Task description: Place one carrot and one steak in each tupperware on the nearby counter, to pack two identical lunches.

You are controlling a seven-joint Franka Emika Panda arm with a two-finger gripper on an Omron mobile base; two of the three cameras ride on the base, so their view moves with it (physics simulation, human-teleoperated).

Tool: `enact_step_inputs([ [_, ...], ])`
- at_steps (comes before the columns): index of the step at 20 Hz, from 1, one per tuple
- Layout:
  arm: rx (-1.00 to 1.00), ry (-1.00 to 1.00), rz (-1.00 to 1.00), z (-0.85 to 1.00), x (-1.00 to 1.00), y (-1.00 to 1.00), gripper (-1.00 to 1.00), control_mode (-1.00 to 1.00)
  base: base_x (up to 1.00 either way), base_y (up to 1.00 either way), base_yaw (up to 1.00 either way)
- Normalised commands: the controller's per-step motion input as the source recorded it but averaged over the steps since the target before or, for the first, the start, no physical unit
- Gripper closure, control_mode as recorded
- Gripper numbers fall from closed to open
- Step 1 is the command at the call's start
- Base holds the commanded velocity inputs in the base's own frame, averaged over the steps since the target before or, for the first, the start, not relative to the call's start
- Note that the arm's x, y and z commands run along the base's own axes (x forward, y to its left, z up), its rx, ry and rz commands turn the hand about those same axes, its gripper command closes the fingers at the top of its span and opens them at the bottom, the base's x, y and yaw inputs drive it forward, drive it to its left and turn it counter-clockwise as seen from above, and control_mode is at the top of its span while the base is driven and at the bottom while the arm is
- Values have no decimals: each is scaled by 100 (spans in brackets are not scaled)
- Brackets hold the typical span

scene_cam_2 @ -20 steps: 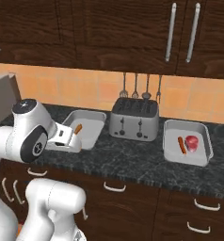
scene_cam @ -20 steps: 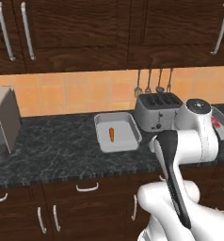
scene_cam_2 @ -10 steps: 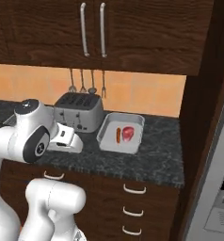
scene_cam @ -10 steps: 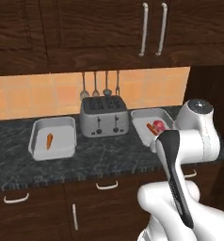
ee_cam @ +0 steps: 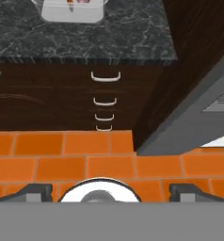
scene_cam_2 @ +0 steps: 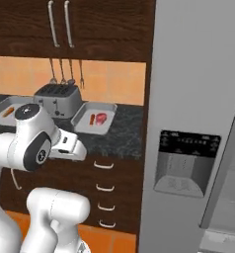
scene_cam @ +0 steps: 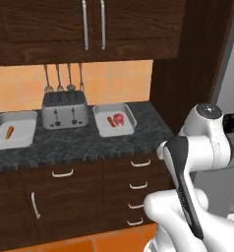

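Two light-grey tupperware trays sit on the black marbled counter (scene_cam: 79, 142), one on each side of a silver toaster (scene_cam: 65, 109). The left tupperware (scene_cam: 21, 141) holds one orange carrot (scene_cam: 9, 132). The right tupperware (scene_cam: 128, 119) holds a carrot (scene_cam: 110, 121) and a red-pink steak (scene_cam: 119, 118); it is the tupperware (ee_cam: 74, 18) at the top of the hand view. My gripper (ee_cam: 111, 190) hangs at about counter height in front of the drawers, well short of the counter, pointing at the floor. Its fingertips (ee_cam: 36, 190) stand wide apart, open, with nothing between them.
Dark drawers with curved silver handles (ee_cam: 105, 76) run under the counter. A tall dark wood panel (scene_cam: 188, 74) ends the counter on the right, with a grey fridge (scene_cam_2: 198, 123) beyond it. Orange floor tiles (ee_cam: 109, 150) lie below. Utensils (scene_cam: 62, 78) hang above the toaster.
The whole picture has shifted left, so the base has driven right along the counter; the fridge has come into view. The trays and food stay put. The gripper stays open.
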Motion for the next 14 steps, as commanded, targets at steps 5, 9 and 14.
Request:
enact_step_inputs([
  [5,0,0,0,0,0,0,-100,100,0,-100,-12],
  [9,0,0,0,0,0,0,-100,100,0,-100,-8],
  [14,0,0,0,0,0,0,-100,100,0,-100,-5],
])
